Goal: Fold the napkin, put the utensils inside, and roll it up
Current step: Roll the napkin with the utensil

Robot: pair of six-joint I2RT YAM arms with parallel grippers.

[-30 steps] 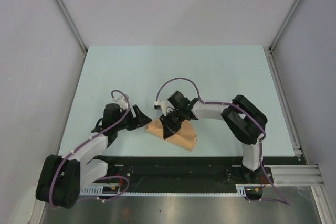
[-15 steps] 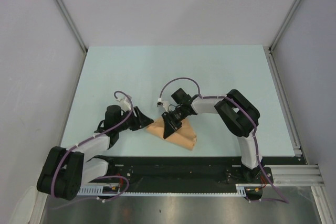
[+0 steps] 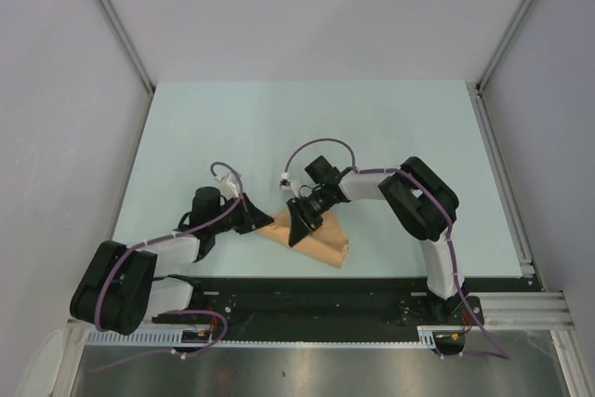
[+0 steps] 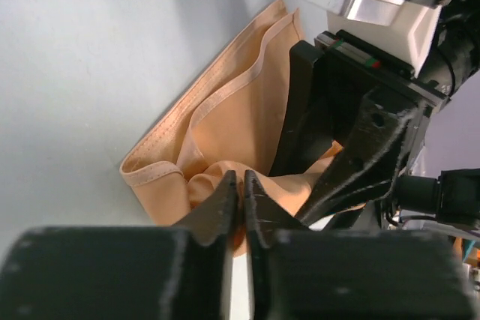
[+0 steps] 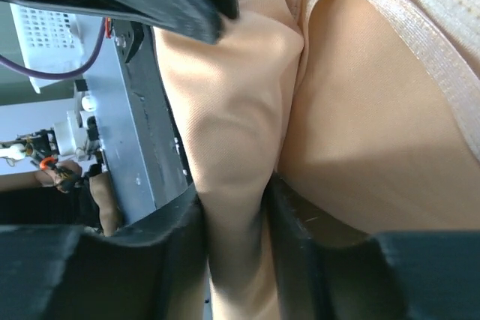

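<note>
Basically left gripper (image 4: 241,185) alone clamps the bunched left end of the napkin (image 3: 321,244), probably to hold its folds together.

A laboratory robot cell was shown. The green table (image 3: 372,118) was enclosed by grey panels (image 3: 316,6) behind it and at both its sides, joined by aluminium posts (image 3: 113,20); a metal rail (image 3: 521,306) was fixed along its near edge.

A peach-orange cloth napkin (image 3: 323,244) is laid at the pale table's (image 3: 372,127) near edge. The left gripper (image 3: 268,220) is set at its left, the right gripper (image 3: 297,233) upon it.
</note>
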